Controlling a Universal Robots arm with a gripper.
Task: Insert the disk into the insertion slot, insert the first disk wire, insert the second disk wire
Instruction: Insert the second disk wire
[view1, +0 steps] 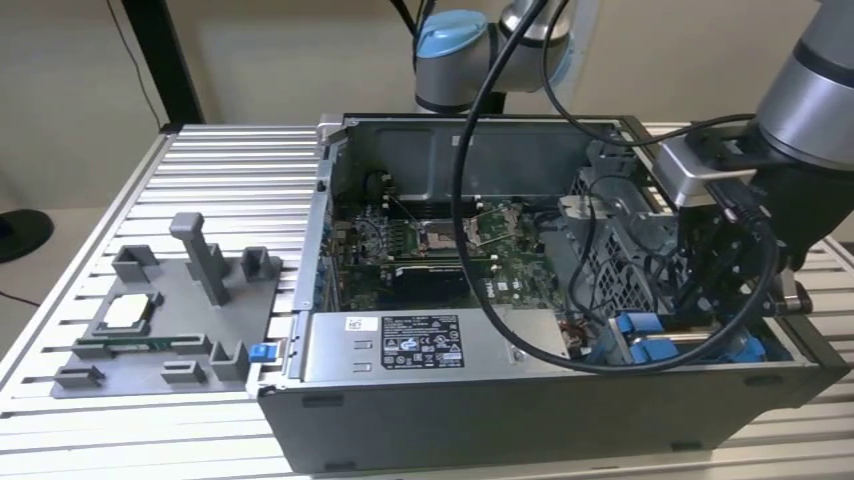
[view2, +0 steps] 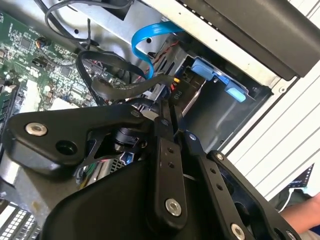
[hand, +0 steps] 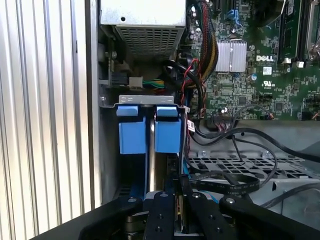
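The disk's blue carrier tabs sit side by side inside the grey metal insertion slot at the case's front corner, on the exterior view's right. The drive body is mostly hidden. My gripper hangs just over that bay, its black fingers shut on a black wire connector whose lead runs back toward the motherboard. A thin blue flat cable loops above the bay, and a silver metal rod runs between the two tabs.
The open computer case stands on a slatted metal table. The labelled power-supply box sits at the case's front, with the green motherboard behind it. A grey fixture tray lies on the exterior view's left. Black cables cross the perforated cage beside the bay.
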